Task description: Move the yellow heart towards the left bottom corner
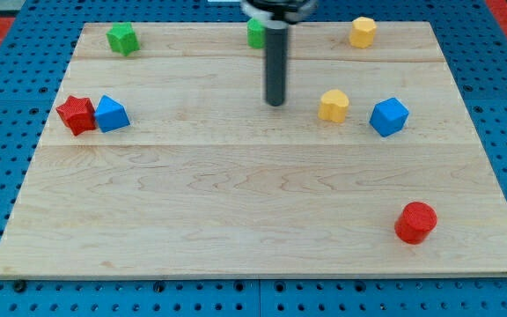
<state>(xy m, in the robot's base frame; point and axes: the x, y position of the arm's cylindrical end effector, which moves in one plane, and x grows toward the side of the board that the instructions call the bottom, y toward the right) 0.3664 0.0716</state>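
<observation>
Red cylinder [415, 222] foremost; my tip [275, 103] half hides a green block [255, 33].

Bright, even light w/ no harsh glare on the table [236, 220]. Shadows soft and short, sitting just under each block, e.g. the red cylinder [415, 222]. Pic is low-res, slightly soft throughout. Rod [275, 62] looks blurred near the view's top. No obvious edge distortion.
</observation>
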